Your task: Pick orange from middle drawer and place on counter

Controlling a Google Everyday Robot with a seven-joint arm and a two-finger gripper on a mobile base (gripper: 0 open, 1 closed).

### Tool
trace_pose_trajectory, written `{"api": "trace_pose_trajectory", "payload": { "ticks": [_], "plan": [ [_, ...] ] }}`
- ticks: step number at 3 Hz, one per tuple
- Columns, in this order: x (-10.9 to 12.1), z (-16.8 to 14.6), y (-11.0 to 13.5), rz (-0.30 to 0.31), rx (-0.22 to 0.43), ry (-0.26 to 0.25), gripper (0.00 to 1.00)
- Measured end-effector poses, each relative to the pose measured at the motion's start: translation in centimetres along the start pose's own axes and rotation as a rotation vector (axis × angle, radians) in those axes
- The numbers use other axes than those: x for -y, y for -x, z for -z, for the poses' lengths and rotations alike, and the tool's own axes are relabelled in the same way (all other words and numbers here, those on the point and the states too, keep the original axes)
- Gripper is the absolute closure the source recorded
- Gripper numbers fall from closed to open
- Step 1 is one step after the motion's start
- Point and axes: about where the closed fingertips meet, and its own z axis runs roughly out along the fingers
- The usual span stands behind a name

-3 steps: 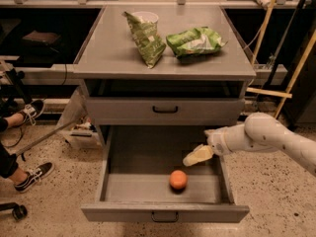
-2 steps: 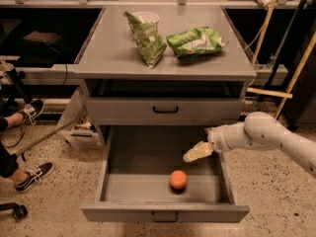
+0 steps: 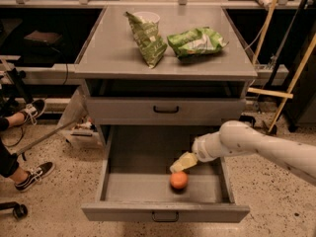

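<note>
The orange (image 3: 179,180) lies on the floor of the open middle drawer (image 3: 113,191), near its front and right of centre. My gripper (image 3: 178,164) reaches in from the right on a white arm and hangs just above and slightly right of the orange, not holding it. The counter (image 3: 108,53) is the grey top of the cabinet, above the shut upper drawer (image 3: 166,109).
Two green snack bags (image 3: 148,37) (image 3: 196,41) and a white cup (image 3: 146,18) sit on the counter. A person's feet in sneakers (image 3: 30,176) are at the left. Wooden poles (image 3: 291,85) lean at the right.
My gripper has moved left and down inside the drawer, closer to the orange. The orange has not moved.
</note>
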Motion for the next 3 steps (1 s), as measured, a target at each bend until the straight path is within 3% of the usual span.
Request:
{"api": "trace_pose_trajectory", "payload": {
  "ticks": [1, 2, 3],
  "plan": [
    [0.6, -5.0, -1.4, -0.102, -0.052, -0.075, 0.0],
    [2.1, -5.7, 0.4, -0.159, -0.007, -0.133, 0.0],
    [2.1, -5.7, 0.3, -0.16, -0.006, -0.133, 0.0]
  ]
}}
